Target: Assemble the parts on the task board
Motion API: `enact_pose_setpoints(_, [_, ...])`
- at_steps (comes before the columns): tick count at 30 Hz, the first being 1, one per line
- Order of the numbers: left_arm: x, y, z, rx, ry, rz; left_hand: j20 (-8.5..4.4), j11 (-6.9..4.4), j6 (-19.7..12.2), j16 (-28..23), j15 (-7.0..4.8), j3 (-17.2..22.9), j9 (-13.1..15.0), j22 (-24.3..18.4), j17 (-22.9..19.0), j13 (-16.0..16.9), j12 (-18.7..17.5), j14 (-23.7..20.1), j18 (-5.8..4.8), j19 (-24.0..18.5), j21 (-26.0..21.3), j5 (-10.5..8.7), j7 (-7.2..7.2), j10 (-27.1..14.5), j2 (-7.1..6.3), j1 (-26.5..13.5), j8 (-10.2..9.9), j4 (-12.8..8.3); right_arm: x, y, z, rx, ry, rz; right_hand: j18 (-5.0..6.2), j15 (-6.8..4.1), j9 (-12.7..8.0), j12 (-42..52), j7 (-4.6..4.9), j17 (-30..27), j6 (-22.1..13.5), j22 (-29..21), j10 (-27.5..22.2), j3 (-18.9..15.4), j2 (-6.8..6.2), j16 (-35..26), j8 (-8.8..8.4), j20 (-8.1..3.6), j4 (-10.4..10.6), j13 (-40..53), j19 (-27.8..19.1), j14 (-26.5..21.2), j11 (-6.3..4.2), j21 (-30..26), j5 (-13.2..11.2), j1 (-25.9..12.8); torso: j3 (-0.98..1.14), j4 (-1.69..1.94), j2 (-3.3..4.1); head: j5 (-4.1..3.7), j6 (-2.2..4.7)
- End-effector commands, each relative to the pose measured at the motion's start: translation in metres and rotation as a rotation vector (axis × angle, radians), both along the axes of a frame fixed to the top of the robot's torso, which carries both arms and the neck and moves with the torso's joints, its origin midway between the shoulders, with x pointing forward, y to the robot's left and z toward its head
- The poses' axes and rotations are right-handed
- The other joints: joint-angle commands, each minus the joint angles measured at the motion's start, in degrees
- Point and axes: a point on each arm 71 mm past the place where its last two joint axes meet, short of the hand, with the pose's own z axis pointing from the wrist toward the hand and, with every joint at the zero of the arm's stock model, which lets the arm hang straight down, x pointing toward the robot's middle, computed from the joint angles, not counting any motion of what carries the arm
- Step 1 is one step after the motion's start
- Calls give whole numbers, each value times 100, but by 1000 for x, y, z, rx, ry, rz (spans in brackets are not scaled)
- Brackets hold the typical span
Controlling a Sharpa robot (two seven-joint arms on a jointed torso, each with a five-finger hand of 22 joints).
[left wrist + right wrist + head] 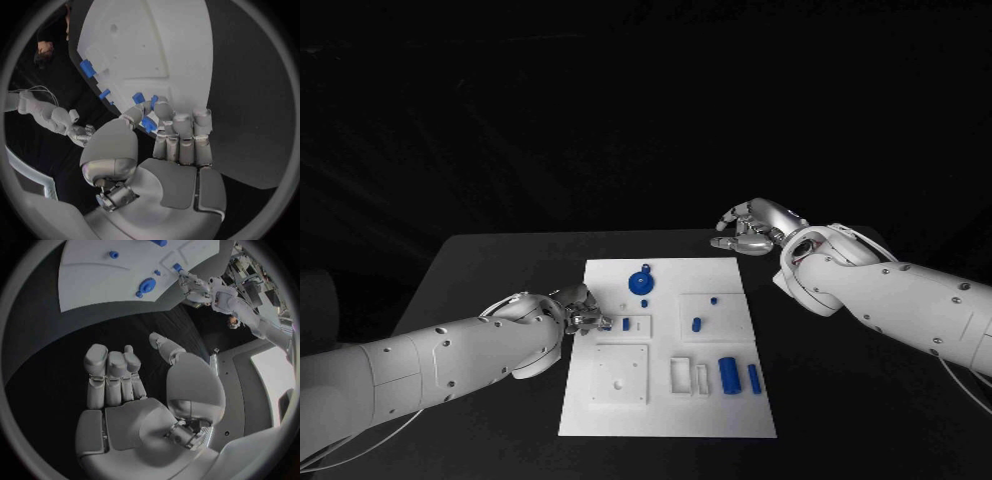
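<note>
So the left hand (pixel 577 312) sat at the task board's (pixel 661 400) left edge, fingers (pixel 181 131) clamped on a small blue part (pixel 149 124). The right hand (pixel 750 228) hung over the table (pixel 502 262) past the board's far right corner, fingers loosely curled, holding nothing. My worry was that the pinch looked shallow, so the part could twist or pop out before it seated. As for the recesses: two blue bars (pixel 740 376) lay near the right edge, a round blue piece (pixel 640 282) sat up top, and the square tray (pixel 620 372) looked bare.
</note>
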Motion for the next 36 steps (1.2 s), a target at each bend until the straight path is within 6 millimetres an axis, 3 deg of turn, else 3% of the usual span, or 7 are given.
enact_pose_setpoints(1, [-5, -3, -10, 22, 65, -10, -682, -167, 81, 22, -202, 778, -8, 80, 2, 9, 23, 156, 64, 29, 32, 9, -25, 181, 56, 119, 26, -728, 0, 2, 0, -6, 3, 14, 677, 2, 7, 32, 52, 9, 32, 19, -277, -31, 14, -18, -13, -25, -1, -8, -4, 50, 95, -34, 28, 35, 0, 3, -1, -4, 4])
enact_pose_setpoints(30, [0, -11, -9, 82, 84, -39, -674, -156, 50, 12, -201, 759, 4, 77, -4, 23, 22, 145, 59, 25, 33, -72, -13, 166, 53, 151, 14, -665, 0, 1, -1, -7, 6, 15, 677, 2, 9, 36, 52, 12, 32, 20, -279, -35, 12, -21, -14, -25, -1, -13, -3, 51, 95, -37, 28, 37, 0, 4, -2, -21, -11])
enact_pose_setpoints(36, [2, -10, -7, 86, 57, -25, -672, -142, 32, 14, -198, 737, 6, 75, -4, 36, 32, 146, 57, 26, 33, -84, -1, 175, 41, 128, 3, -590, -1, 2, -1, -7, 6, 15, 677, 2, 10, 37, 52, 12, 32, 21, -279, -36, 12, -22, -15, -25, -1, -14, -3, 51, 95, -38, 29, 38, 1, 10, -2, -28, 13])
